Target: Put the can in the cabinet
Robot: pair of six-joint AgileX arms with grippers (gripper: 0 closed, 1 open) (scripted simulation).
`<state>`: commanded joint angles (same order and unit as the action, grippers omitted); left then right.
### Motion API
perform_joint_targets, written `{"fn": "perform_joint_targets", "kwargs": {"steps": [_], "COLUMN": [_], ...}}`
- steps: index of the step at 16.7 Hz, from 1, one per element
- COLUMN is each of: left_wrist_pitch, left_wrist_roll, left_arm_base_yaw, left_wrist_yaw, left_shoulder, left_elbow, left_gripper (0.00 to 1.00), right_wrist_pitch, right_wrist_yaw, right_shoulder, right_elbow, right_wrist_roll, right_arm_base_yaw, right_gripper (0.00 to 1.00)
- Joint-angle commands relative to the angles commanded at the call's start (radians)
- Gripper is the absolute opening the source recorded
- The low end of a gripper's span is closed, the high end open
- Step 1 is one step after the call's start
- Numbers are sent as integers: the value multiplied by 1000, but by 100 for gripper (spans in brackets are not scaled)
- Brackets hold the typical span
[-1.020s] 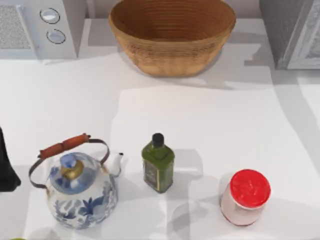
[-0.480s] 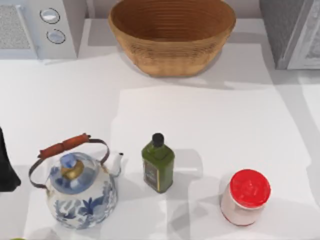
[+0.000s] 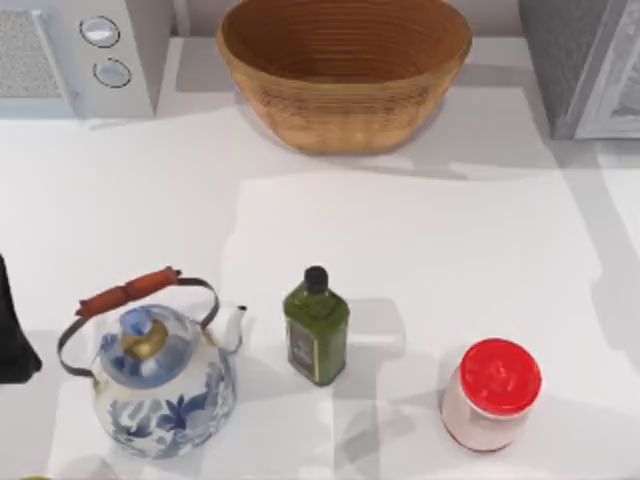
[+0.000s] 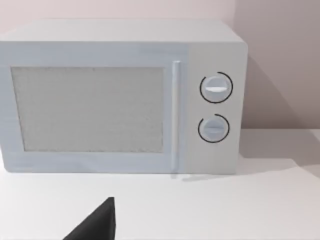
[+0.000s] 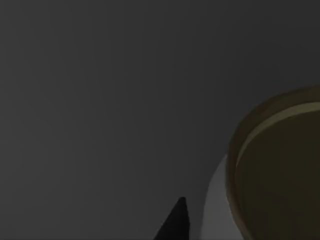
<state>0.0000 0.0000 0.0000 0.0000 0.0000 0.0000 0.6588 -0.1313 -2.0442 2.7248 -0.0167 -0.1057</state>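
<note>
The can, a short cylinder with a red round top and pale sides, stands upright near the table's front right. The grey cabinet rises at the back right corner, cut off by the picture's edge. My left arm rests as a dark shape at the table's left edge, far from the can, and faces the microwave. The right wrist view is dark.
A dark green square bottle with a black cap stands left of the can. A blue-and-white kettle sits at the front left. A woven basket is at the back middle, and a white microwave at the back left.
The shadow on the table's right side has shifted, and the cabinet's front edge looks slightly turned. The can, bottle, kettle and left arm have not moved.
</note>
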Motion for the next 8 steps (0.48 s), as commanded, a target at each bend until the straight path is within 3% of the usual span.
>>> {"fn": "perform_joint_targets", "kwargs": {"steps": [7, 8], "left_wrist_pitch": [0, 0], "left_wrist_roll": [0, 0], "left_arm_base_yaw": [0, 0], "left_wrist_yaw": [0, 0], "left_shoulder": [0, 0], "left_elbow": [0, 0], "left_gripper": [100, 100], "right_wrist_pitch": [23, 23], "right_wrist_yaw": [7, 7], "right_shoulder": [-47, -47], "right_elbow": [46, 46], "right_wrist_roll": [0, 0], "right_arm_base_yaw": [9, 9], "right_gripper": [0, 8]}}
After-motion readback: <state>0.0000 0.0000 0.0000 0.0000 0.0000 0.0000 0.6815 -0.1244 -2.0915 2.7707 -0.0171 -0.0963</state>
